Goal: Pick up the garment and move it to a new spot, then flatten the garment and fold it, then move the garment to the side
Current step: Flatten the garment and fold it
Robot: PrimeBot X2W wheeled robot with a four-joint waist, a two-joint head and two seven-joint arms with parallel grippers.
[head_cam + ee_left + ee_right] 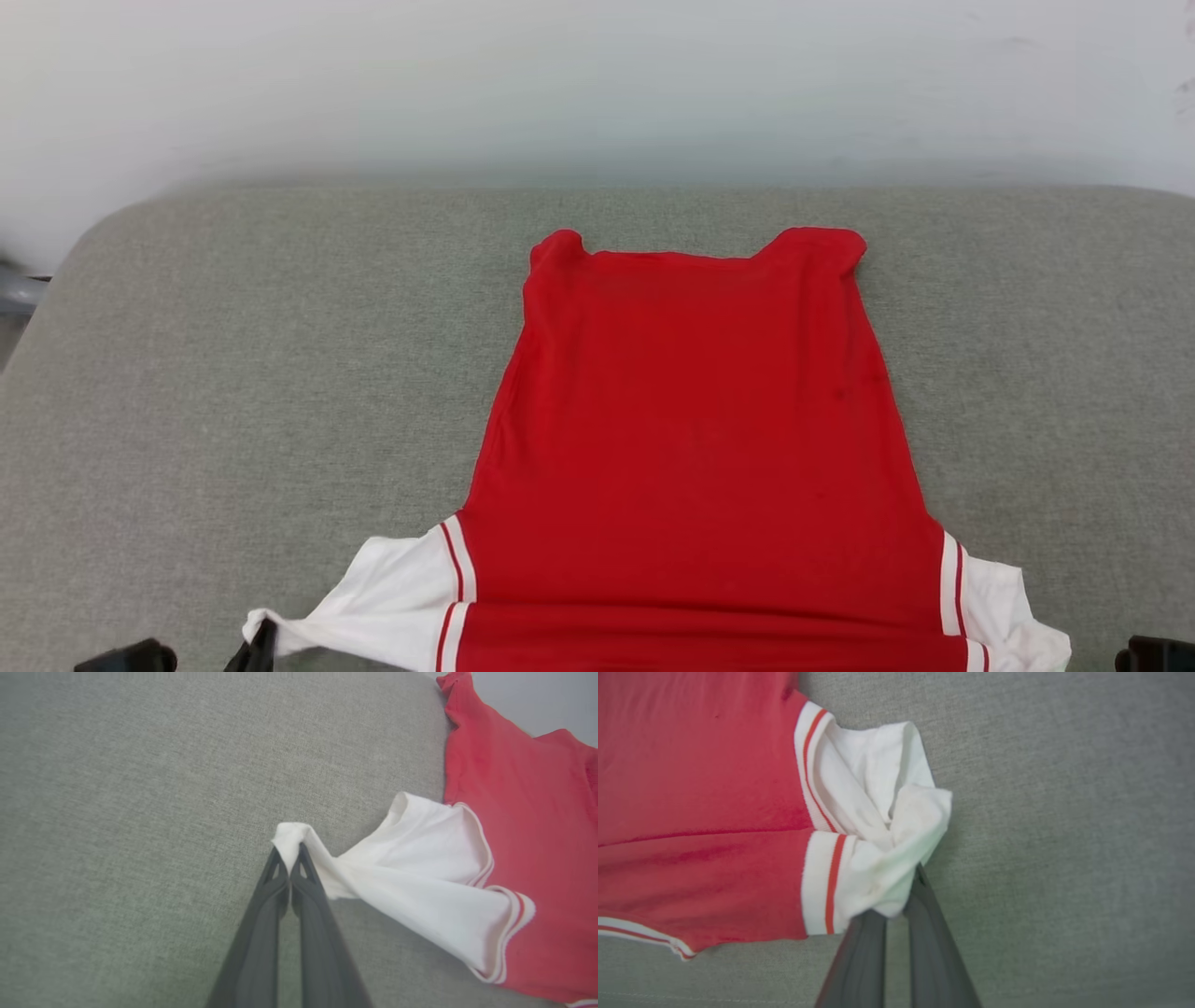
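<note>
**Gripping both sleeves, shirt spread between the pincers**

Left pincer (289, 853) is clenched on the very tip of the white left sleeve (420, 877). Cloth is bunched at its fingertips and pulled taut to the red body on its right. To its left and ahead: bare grey pad (140, 812), plenty of room.

Right pincer (896, 905) is clamped on the right sleeve (887, 826), and crumpled folds cover its tips. Red body lies to its left, open pad to its right and ahead.

From the head comes what the wrists miss: the whole shirt (695, 448) lying flat, plain red side up. It stretches away from both pincers, far corners curled, just short of the pad's far edge.

Pad is grey woven cloth with a rounded corner beyond the left pincer. A pale wall (597, 84) stands behind it.
</note>
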